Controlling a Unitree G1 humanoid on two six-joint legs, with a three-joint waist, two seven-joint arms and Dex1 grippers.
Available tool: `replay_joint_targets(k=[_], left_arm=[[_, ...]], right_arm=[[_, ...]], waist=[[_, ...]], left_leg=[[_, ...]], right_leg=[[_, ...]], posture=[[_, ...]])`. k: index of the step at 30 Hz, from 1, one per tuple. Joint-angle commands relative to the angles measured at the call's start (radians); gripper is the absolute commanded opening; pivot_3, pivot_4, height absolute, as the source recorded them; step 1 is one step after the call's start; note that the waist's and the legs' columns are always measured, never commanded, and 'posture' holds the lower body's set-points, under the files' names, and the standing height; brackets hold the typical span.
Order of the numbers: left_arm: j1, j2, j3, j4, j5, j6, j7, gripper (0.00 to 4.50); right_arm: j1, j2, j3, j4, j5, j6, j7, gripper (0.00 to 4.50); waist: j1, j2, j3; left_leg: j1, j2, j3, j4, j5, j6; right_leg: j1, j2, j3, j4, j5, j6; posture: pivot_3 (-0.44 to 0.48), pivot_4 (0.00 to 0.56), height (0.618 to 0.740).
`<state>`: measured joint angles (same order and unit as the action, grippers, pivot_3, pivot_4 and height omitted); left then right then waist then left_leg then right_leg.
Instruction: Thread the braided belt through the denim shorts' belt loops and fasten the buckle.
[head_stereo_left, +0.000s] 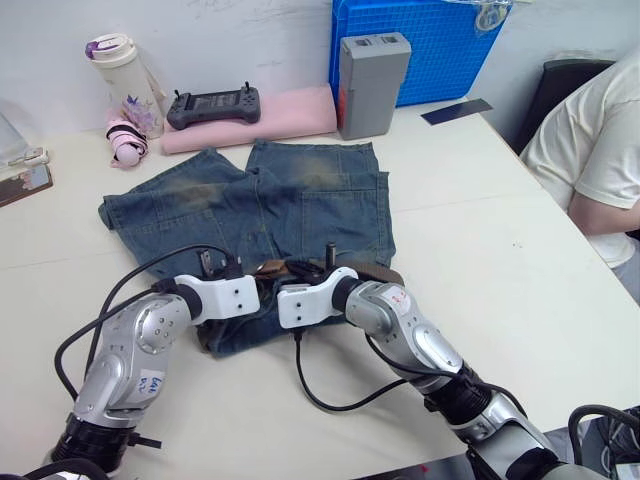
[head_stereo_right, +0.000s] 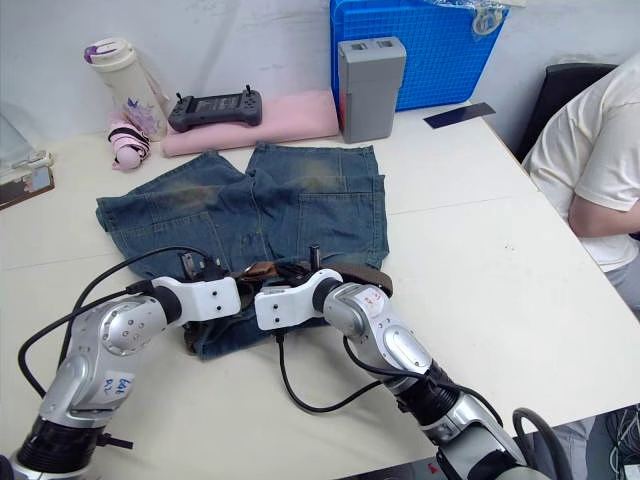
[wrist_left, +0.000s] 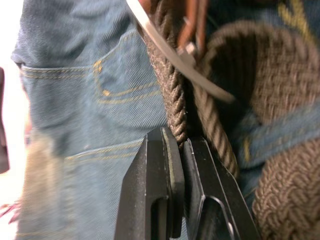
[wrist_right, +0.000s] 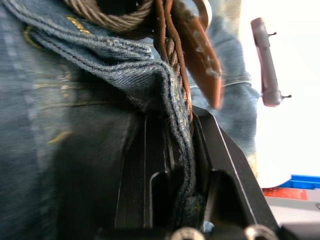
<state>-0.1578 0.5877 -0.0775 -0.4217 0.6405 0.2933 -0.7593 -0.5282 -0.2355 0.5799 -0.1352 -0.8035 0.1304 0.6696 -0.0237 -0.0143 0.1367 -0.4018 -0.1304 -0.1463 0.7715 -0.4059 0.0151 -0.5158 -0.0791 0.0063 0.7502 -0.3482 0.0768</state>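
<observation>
Far edge of the table (head_stereo_left: 480, 250) is obstructed: bottle (head_stereo_left: 128, 82), pink folded cloth (head_stereo_left: 290, 112) carrying a controller (head_stereo_left: 212, 104), grey box (head_stereo_left: 372, 84), blue crate (head_stereo_left: 440, 45). Right side lies open up to a seated person (head_stereo_left: 600, 150). Near left corner open.

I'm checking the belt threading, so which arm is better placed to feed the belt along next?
Probably the left. The left gripper is shut on the braided belt itself, while the right gripper pinches the denim shorts at the waistband, steadying them.
</observation>
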Motion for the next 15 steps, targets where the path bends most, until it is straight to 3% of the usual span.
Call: replay_joint_targets(k=[1, 4, 13, 15], left_arm=[[-0.005, -0.044, -0.089, 0.037, -0.088, 0.004, -0.051, 0.00], [-0.029, -0.051, -0.114, 0.073, -0.091, -0.007, -0.058, 0.00], [-0.051, -0.067, -0.147, 0.144, -0.093, -0.030, -0.031, 0.00], [-0.051, -0.075, -0.152, 0.146, -0.095, -0.026, -0.028, 0.00]], right_arm=[[-0.005, 0.006, 0.011, -0.034, 0.052, -0.001, 0.067, 0.03], [-0.002, -0.005, -0.013, -0.046, 0.078, 0.013, 0.100, 0.03], [0.062, -0.057, -0.117, -0.199, 0.228, 0.142, 0.256, 4.14], [0.076, -0.080, -0.169, -0.267, 0.289, 0.211, 0.312, 4.14]], waist=[[0.003, 0.001, -0.004], [0.013, 0.002, -0.010], [0.052, 0.006, -0.016], [0.055, 0.006, -0.016]], left_leg=[[0.000, 0.000, 0.000, 0.000, 0.000, 0.000], [0.002, 0.000, 0.000, 0.000, 0.000, 0.000], [0.004, -0.002, 0.000, 0.000, -0.001, 0.002], [0.005, -0.003, -0.002, 0.000, -0.002, 0.003]], right_leg=[[0.000, 0.000, 0.000, 0.000, 0.000, 0.000], [0.002, 0.000, 0.000, 0.000, 0.000, 0.000], [0.004, -0.002, 0.001, -0.001, 0.000, 0.000], [0.006, -0.002, 0.000, -0.002, 0.000, 0.000]], posture=[[0.000, 0.150, 0.676], [0.000, 0.150, 0.676], [0.000, 0.150, 0.676], [0.000, 0.150, 0.676]])
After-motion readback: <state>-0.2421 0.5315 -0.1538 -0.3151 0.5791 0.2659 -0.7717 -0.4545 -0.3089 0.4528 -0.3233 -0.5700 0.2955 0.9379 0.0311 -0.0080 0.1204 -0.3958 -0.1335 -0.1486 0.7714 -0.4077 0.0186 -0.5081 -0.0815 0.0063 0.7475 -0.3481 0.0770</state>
